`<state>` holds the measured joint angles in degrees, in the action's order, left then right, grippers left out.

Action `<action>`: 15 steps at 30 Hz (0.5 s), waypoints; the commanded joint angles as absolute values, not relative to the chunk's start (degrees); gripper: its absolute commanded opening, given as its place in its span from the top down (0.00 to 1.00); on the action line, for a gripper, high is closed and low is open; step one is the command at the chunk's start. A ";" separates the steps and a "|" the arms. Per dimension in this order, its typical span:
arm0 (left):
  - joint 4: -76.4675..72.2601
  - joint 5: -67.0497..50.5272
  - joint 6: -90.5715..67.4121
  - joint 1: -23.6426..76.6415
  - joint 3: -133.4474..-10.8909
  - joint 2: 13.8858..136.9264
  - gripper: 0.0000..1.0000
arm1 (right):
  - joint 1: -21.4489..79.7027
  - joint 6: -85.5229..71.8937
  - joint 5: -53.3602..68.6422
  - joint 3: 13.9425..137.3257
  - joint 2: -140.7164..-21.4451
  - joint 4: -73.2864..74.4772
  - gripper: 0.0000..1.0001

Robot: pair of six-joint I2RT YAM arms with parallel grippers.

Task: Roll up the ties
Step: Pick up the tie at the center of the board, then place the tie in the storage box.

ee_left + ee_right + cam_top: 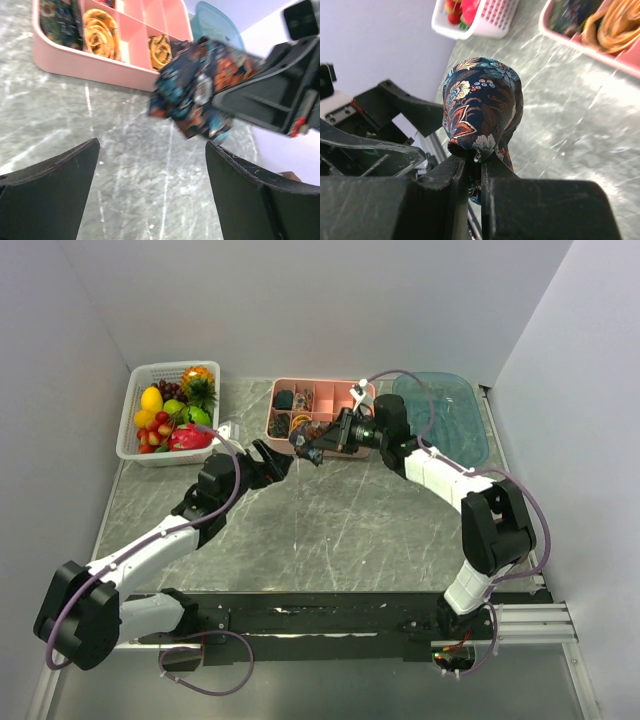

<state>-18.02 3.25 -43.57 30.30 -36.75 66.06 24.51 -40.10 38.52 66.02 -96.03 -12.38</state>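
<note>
The right pincer (477, 166) clamps a rolled tie (481, 107) above the bench (560, 130), its lower end hidden between the jaws. The left pincer (152, 150) gapes just beside it. The pink tray (90, 70) holds orange coils (100, 32) and dark rolls.

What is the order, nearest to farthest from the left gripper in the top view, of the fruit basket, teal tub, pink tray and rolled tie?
Measured from the left gripper:
1. Rolled tie, just to its right, above the table.
2. Pink tray, behind it, slightly right.
3. Fruit basket, at the back left.
4. Teal tub, at the back right.
</note>
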 commanded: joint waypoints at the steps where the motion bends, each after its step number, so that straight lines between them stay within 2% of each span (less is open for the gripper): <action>1: -17.31 4.22 -41.40 28.66 -37.53 65.21 0.07 | 22.94 -34.91 35.00 72.59 -97.12 -6.34 1.00; 15: -15.38 2.29 -39.47 25.14 -39.29 69.96 0.07 | 21.71 -23.56 23.39 96.14 -109.94 17.30 1.00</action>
